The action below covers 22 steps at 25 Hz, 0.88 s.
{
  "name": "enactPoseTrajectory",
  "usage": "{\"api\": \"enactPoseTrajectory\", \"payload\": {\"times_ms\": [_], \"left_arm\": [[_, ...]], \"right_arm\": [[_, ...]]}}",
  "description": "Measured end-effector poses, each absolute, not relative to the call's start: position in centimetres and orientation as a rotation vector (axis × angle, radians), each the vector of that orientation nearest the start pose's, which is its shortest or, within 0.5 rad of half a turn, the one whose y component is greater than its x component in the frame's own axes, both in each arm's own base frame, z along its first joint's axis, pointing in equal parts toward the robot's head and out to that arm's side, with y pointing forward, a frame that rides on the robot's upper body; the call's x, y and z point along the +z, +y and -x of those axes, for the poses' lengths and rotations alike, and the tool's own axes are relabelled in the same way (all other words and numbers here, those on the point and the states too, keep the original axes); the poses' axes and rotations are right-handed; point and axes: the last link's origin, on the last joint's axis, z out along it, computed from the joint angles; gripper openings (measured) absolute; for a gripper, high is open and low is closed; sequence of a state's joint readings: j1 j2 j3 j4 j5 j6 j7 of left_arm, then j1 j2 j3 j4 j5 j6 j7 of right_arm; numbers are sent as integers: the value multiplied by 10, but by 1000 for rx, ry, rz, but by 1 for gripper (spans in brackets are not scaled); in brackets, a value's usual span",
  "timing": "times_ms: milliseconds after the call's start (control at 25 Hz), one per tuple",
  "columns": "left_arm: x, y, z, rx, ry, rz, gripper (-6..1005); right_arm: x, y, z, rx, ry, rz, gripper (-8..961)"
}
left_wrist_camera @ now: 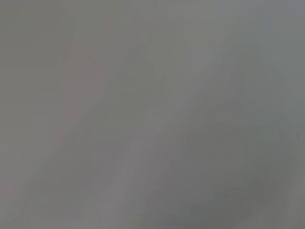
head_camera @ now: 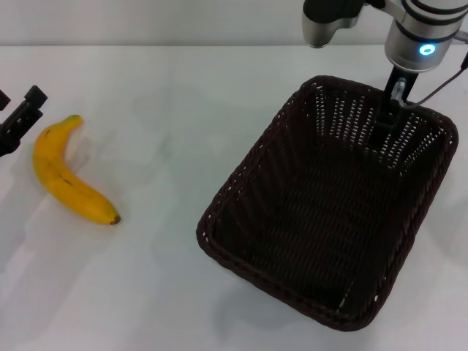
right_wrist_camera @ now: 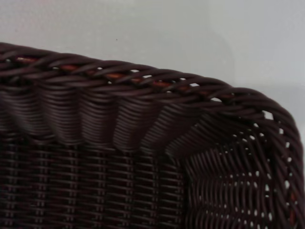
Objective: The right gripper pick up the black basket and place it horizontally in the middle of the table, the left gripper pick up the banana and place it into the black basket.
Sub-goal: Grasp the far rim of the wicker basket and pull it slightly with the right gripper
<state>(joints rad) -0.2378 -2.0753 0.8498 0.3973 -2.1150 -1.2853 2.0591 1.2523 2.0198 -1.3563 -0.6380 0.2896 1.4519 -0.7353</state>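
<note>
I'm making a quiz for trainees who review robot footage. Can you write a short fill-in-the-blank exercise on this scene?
1. The banana lies on the white ____, outside the black basket.
2. The right gripper is at the basket's far ____.
3. The inside of the basket is ____.
4. The left gripper is beside the banana's ____ end.

Missing words: table; rim; empty; stem

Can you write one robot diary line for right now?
right gripper: at black basket far rim | left gripper: beside banana | banana: on table
</note>
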Motion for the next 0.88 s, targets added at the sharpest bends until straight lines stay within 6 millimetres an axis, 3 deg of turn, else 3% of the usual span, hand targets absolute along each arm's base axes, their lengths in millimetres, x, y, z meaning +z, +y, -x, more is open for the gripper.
{"api": "enactPoseTrajectory", "payload": {"times_ms": [440,880], "left_arm": [[38,295,350,-1066,-876,1749,876],[46,301,347,-1063,-829,1758,876]], "right_arm": [[-18,441,-106,-1027,427,2566,456],[-8,443,-101,-956,587,2553,331]]}}
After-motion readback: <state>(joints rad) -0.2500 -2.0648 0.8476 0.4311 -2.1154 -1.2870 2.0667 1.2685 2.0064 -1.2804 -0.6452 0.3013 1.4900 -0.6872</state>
